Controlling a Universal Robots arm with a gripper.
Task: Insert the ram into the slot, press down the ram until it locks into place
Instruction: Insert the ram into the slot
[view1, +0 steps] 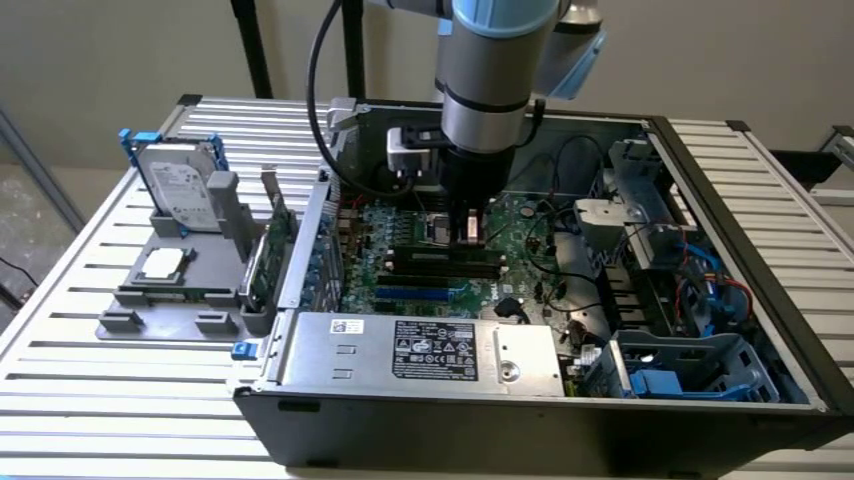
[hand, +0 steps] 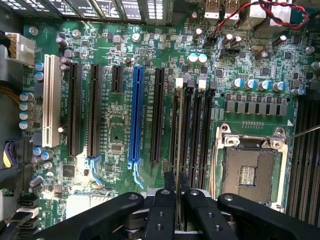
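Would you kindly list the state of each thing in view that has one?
claw: shut on the ram
ram: held edge-on over the slot, seating unclear
slot: beneath the ram, locking unclear
CPU socket: empty
blue slot: empty
computer case: open

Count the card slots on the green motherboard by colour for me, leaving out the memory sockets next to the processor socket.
White plastic card slot: 1
Blue plastic card slot: 1
Black plastic card slots: 4
Total: 6
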